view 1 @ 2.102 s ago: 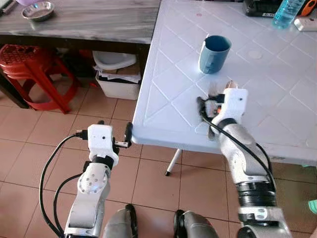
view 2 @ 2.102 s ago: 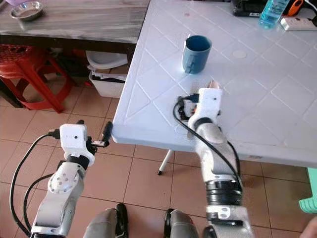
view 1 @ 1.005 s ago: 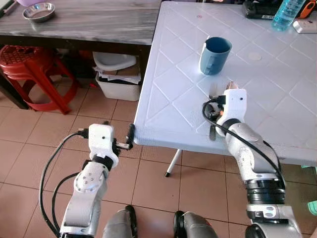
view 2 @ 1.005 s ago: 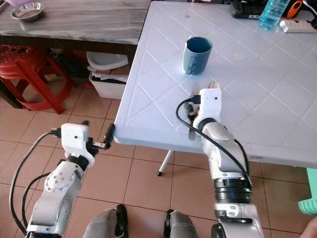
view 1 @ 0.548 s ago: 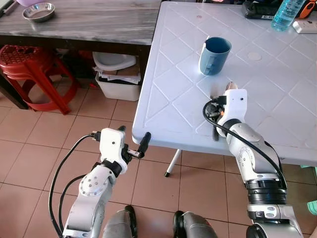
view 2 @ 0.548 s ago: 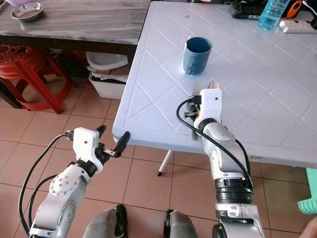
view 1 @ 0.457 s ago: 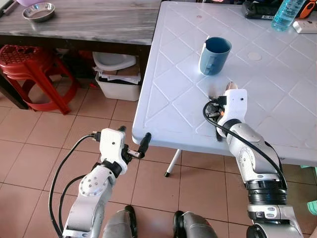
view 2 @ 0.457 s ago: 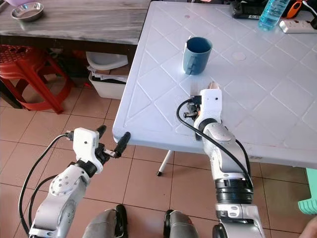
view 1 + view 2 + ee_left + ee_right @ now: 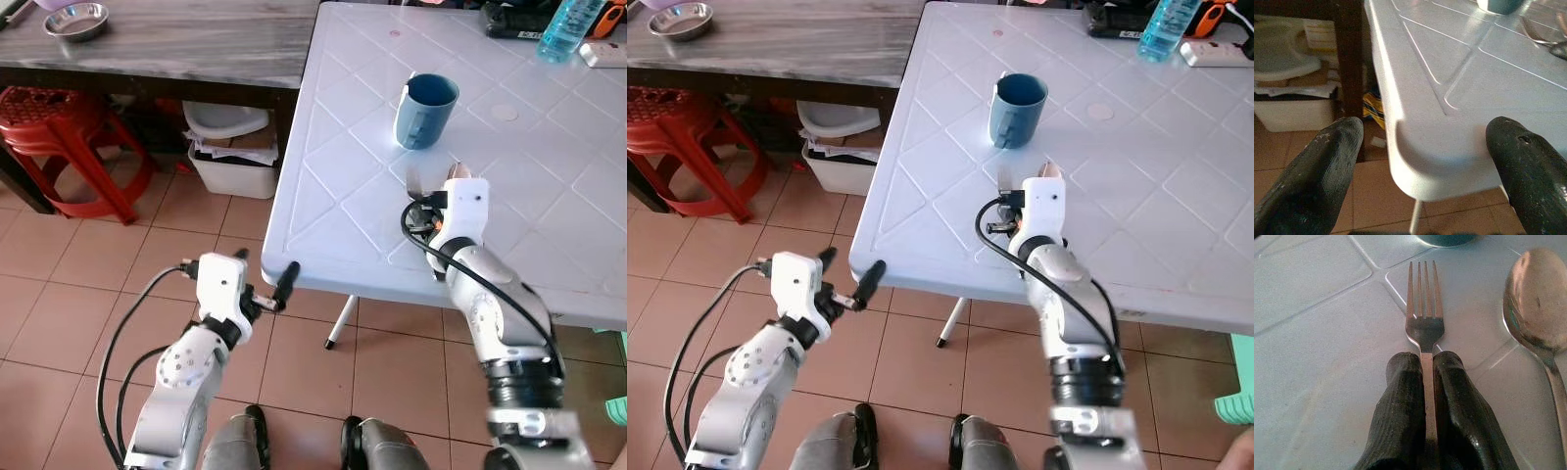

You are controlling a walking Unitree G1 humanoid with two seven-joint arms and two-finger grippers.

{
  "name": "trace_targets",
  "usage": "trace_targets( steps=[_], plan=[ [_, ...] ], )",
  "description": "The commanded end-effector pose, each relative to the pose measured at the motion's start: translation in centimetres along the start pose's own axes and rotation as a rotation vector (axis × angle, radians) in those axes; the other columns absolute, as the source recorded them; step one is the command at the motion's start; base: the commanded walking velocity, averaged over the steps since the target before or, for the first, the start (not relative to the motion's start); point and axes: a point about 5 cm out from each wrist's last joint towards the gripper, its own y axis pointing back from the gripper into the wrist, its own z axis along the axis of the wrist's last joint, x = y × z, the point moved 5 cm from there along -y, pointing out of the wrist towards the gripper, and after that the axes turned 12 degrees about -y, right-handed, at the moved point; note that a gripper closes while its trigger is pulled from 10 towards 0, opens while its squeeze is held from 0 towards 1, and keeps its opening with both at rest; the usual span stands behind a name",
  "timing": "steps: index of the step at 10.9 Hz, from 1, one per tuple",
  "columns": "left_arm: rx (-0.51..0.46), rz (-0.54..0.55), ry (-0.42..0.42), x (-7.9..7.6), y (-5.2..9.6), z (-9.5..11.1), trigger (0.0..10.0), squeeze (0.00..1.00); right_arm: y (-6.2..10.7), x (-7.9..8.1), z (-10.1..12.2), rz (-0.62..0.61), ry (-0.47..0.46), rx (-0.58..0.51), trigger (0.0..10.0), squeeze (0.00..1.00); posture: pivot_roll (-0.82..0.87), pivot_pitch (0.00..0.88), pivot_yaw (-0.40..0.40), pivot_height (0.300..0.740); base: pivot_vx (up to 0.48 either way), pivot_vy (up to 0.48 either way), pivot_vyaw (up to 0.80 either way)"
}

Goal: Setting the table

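**Fork goes down beside the spoon**

While its left arm waits off the counter's near-left corner, the robot's right pincer (image 9: 1425, 382) grips a fork (image 9: 1423, 318) by the neck, fingers closed tight on either side of the thin handle. Held that low on the stem, the tines point straight ahead toward the blue mug (image 9: 424, 96), lying flat or nearly flat on the white counter (image 9: 333, 166); whether they touch the surface cannot be told. A spoon (image 9: 1537, 308) lies just beside the fork on its right, bowl up and roughly parallel, which suggests the cutlery is being lined up as one place setting in front of the mug, a short way in from the near edge.

Room is plentiful: the panels left of the fork are bare out to the left edge, so the arm can likely lift away toward the near edge without brushing the spoon or mug. The left pincer (image 9: 1425, 161) hangs spread wide and holding nothing, just short of the rounded corner, about level with the counter top. A bottle (image 9: 568, 24) stands at the far edge.
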Motion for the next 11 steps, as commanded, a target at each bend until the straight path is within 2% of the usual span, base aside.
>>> trace_targets(
  steps=[1, 3, 5, 6, 7, 9, 11],
  plan=[
    [0.02, 0.055, -0.002, 1.0, 0.2, -0.5, 10.0, 0.0, 0.5, -1.3, -3.9, -0.06, -0.069, 0.128, 0.0, 0.0, -0.04, 0.227, 0.01, 0.74, 0.0, 0.0, 0.0],
    [0.03, 0.11, 0.018, 2.0, 0.0, -0.6, 10.0, 0.0, 0.7, -0.2, -2.7, -0.04, -0.14, 0.053, 0.0, 0.0, -0.04, 0.221, 0.009, 0.74, 0.0, 0.452, 0.0],
    [0.032, 0.16, -0.009, 3.0, 0.0, -0.7, 10.0, 0.0, 1.2, 0.7, -2.8, -0.016, -0.135, 0.023, 0.0, 0.0, -0.04, 0.218, 0.005, 0.74, 0.0, 0.48, 0.0],
    [0.051, 0.237, -0.057, 4.0, 0.0, -0.9, 10.0, 0.0, 1.5, 1.3, -2.9, 0.0, -0.1, 0.014, 7.8, 0.0, -0.04, 0.216, 0.004, 0.74, 0.0, 0.48, 0.0],
    [0.043, 0.272, -0.079, 4.5, 0.1, -0.8, 10.0, 0.0, 1.7, 1.4, -2.4, 0.0, -0.046, -0.027, 10.0, 0.0, -0.04, 0.212, 0.002, 0.74, 0.0, 0.48, 0.0],
    [0.031, 0.289, -0.062, 4.8, 0.0, -0.5, 10.0, 0.0, 1.8, 1.6, -1.9, 0.016, -0.04, -0.059, 10.0, 0.0, -0.04, 0.212, 0.001, 0.74, 0.0, 0.452, 0.0],
    [0.019, 0.306, -0.081, 4.9, -0.2, -0.3, 10.0, 0.0, 2.0, 1.1, -1.8, 0.005, -0.006, -0.085, 10.0, 0.0, -0.04, 0.213, -0.001, 0.74, 0.302, 0.371, 0.0]
  ],
)
